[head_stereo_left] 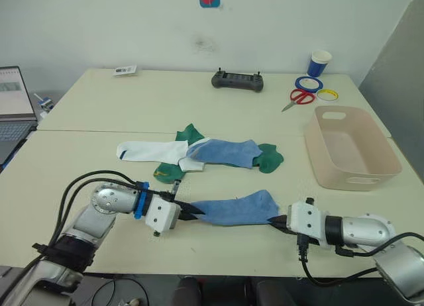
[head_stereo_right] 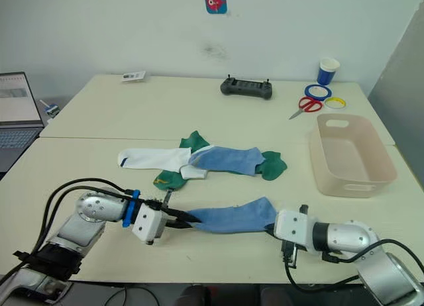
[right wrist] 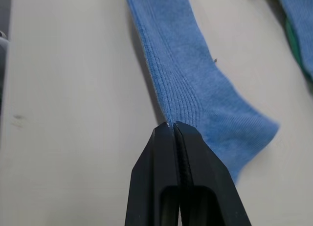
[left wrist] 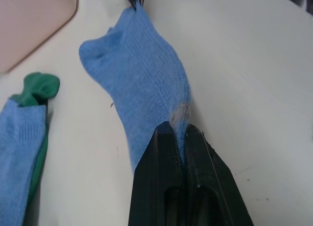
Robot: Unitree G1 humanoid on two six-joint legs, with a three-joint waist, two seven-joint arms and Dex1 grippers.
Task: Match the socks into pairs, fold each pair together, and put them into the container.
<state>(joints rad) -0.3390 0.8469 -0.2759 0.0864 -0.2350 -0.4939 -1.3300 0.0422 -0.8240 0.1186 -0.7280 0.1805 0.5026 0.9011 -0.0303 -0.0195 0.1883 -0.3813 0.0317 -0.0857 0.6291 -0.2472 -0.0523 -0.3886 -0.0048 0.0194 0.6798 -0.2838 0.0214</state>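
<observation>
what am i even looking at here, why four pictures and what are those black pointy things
It is a two-armed humanoid robot at a table. The two wide pictures come from cameras in its head, looking down over its arms. The two close-ups come from a camera on each wrist, and the black pointy things are that gripper's two fingers.

The left gripper and the right gripper are each shut on one end of a light blue sock, stretched between them. Farther back lies a heap of socks: white, blue and green, overlapping. To the robot's right stands a beige tub, with nothing in it. At the far edge are a game-style controller, scissors, tape rolls and a paper cup.
</observation>
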